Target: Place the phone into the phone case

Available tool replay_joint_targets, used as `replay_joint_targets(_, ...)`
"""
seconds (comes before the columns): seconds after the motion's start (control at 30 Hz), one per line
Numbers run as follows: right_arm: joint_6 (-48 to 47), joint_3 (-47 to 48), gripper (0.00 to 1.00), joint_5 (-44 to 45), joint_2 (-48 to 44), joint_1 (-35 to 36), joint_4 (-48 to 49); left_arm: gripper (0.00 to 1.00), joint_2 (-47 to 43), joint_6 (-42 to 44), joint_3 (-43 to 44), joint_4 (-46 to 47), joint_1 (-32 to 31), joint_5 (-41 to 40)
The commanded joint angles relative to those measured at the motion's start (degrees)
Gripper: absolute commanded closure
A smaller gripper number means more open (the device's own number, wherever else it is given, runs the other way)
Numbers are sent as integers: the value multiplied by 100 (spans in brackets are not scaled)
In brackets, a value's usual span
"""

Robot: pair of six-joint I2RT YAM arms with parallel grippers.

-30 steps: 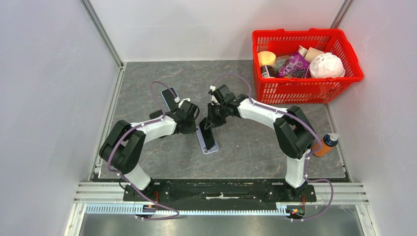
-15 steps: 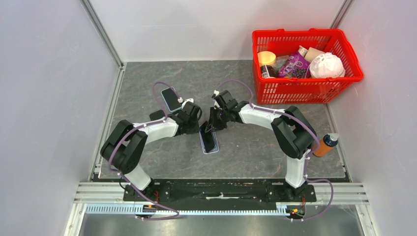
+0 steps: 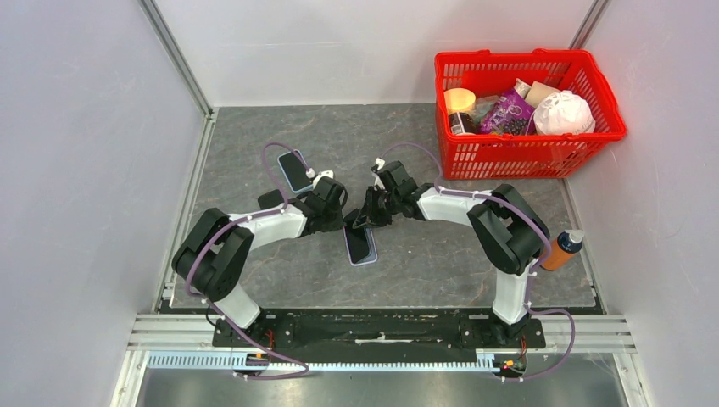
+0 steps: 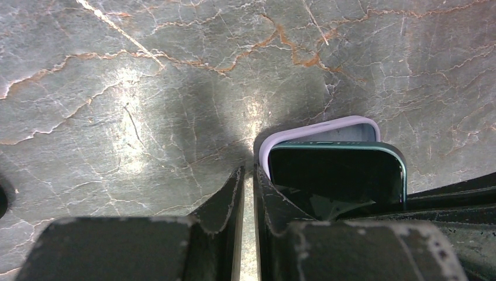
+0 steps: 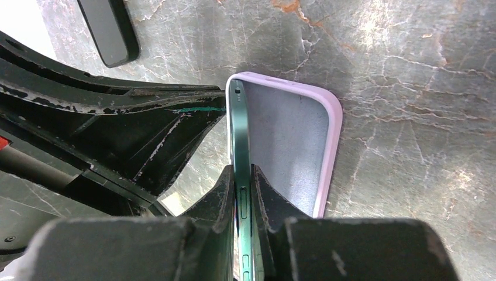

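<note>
A lilac phone case [image 3: 366, 261] lies open side up on the marble table, in front of both arms. A dark phone [image 3: 359, 243] with a green frame is tilted over it. In the right wrist view my right gripper [image 5: 243, 172] is shut on the phone's green edge [image 5: 238, 129], holding it on edge along the left wall of the case [image 5: 292, 146]. In the left wrist view my left gripper [image 4: 249, 172] is shut and empty, its tips on the table against the case's [image 4: 319, 126] left corner, beside the phone [image 4: 336, 170].
A second dark phone [image 3: 295, 170] lies flat at the back left. A red basket [image 3: 593, 68] of goods stands at the back right. An orange bottle [image 3: 561, 250] stands by the right wall.
My right gripper has come down with the phone, bringing it lower onto the case. My left gripper has shifted right, up against the case.
</note>
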Motion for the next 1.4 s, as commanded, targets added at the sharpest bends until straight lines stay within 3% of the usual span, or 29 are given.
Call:
replay_joint_targets(0.0,-21,-203,98,425,248,127,127,84,84,-212,-207,-127,-160,318)
replay_joint_targets(0.33,-350,172,56,795,-17,127,-794,84,-12,-187,-259,-162,-160,280)
replay_joint_targets(0.73,-500,576,43,1251,-418,184,-1751,84,-226,-194,-409,-197,-163,371)
replay_joint_targets(1.0,-581,572,27,1708,-554,277,-2135,84,-798,-308,-910,-161,-265,539)
replay_joint_targets(1.37,-599,490,23,2315,-814,356,-2583,84,-1168,-473,-1380,105,-658,764)
